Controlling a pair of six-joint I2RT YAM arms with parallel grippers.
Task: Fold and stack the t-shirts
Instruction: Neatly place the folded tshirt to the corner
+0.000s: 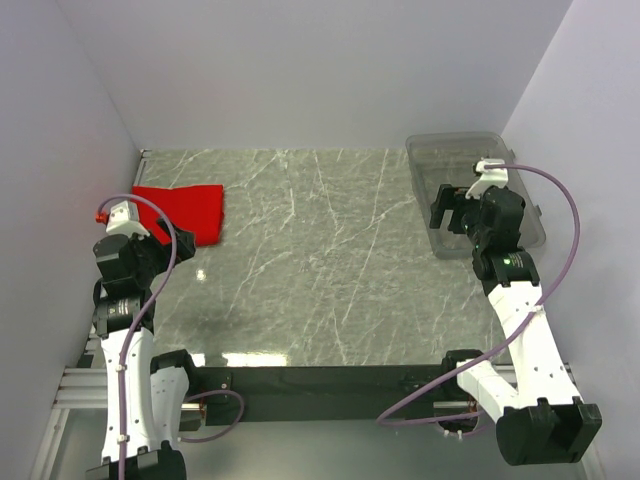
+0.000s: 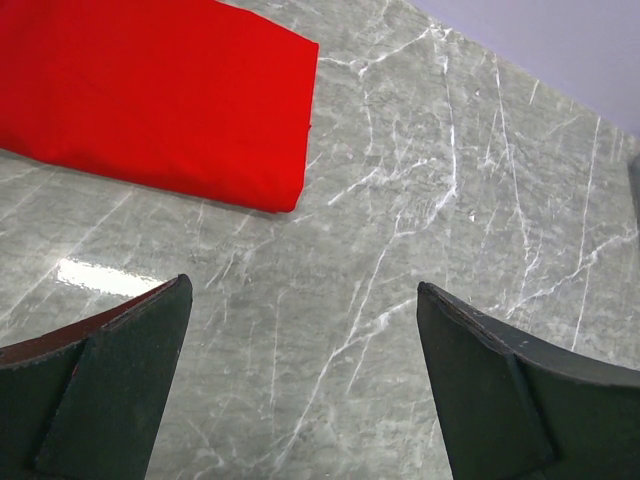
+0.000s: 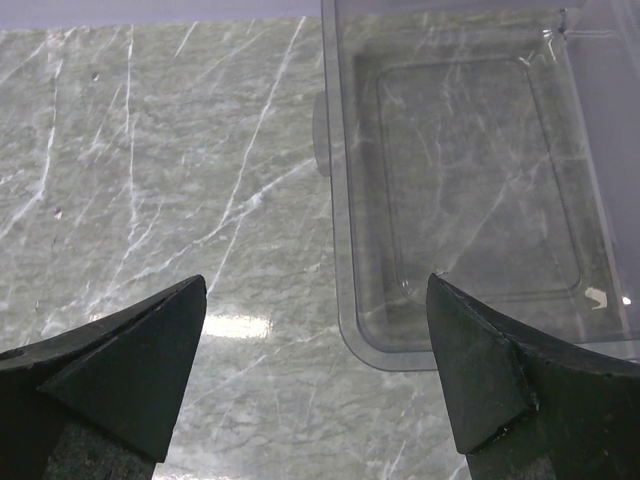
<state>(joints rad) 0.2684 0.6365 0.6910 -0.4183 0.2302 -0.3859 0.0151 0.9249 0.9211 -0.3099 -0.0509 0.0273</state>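
Note:
A bright red t-shirt lies folded into a flat rectangle at the far left of the marble table, close to the left wall. In the left wrist view the t-shirt fills the upper left, its near edge neat and straight. My left gripper hovers just in front of it, open, and in its own view the left gripper has only bare table between its fingers. My right gripper is open over the near left corner of the clear bin; seen from the wrist, the right gripper holds nothing.
The clear plastic bin stands at the far right against the wall, and in the right wrist view the bin has nothing in it. White walls close in the table on the left, back and right. A black rail runs along the near edge.

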